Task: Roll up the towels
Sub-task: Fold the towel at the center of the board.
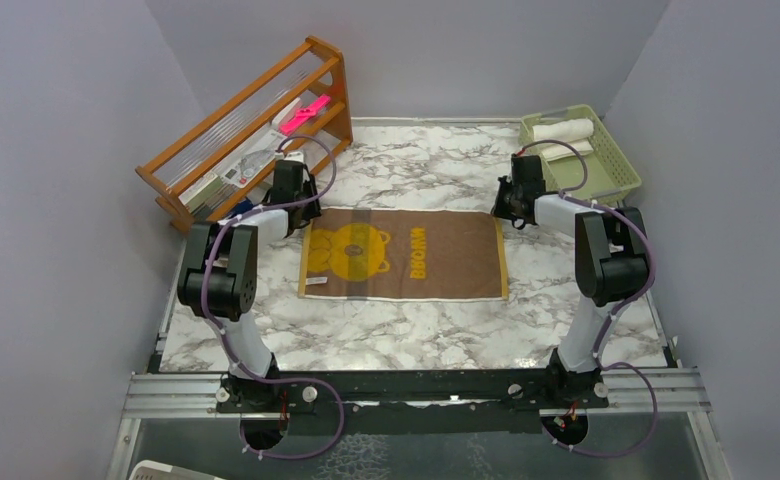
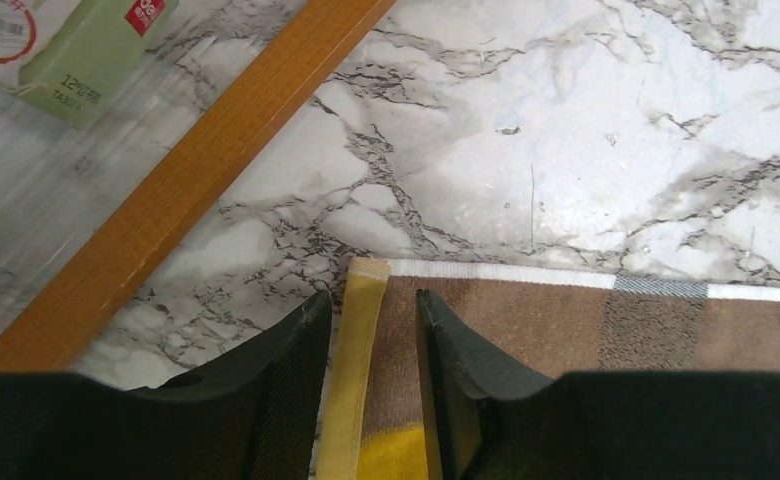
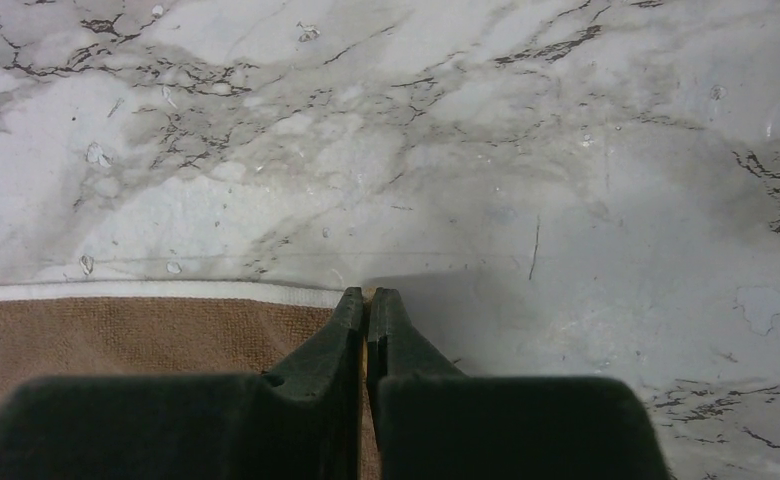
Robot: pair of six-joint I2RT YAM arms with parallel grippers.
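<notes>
The brown towel (image 1: 403, 255) with a yellow cartoon print lies flat, face up, in the middle of the marble table. My left gripper (image 1: 301, 212) is open at its far left corner, its fingers either side of the yellow hem (image 2: 359, 370); the left gripper (image 2: 371, 305) sits low over the cloth. My right gripper (image 1: 506, 213) is at the far right corner, shut on the towel's corner edge (image 3: 166, 335); the right gripper (image 3: 367, 296) pinches a sliver of cloth. A cream-white towel (image 1: 563, 131) lies rolled in the green basket (image 1: 606, 165).
A wooden rack (image 1: 251, 125) stands at the back left, holding a pink item (image 1: 304, 113) and a green carton (image 2: 81, 50); its wooden rail (image 2: 186, 180) runs close to the left gripper. The basket is at the back right. Grey walls enclose the table.
</notes>
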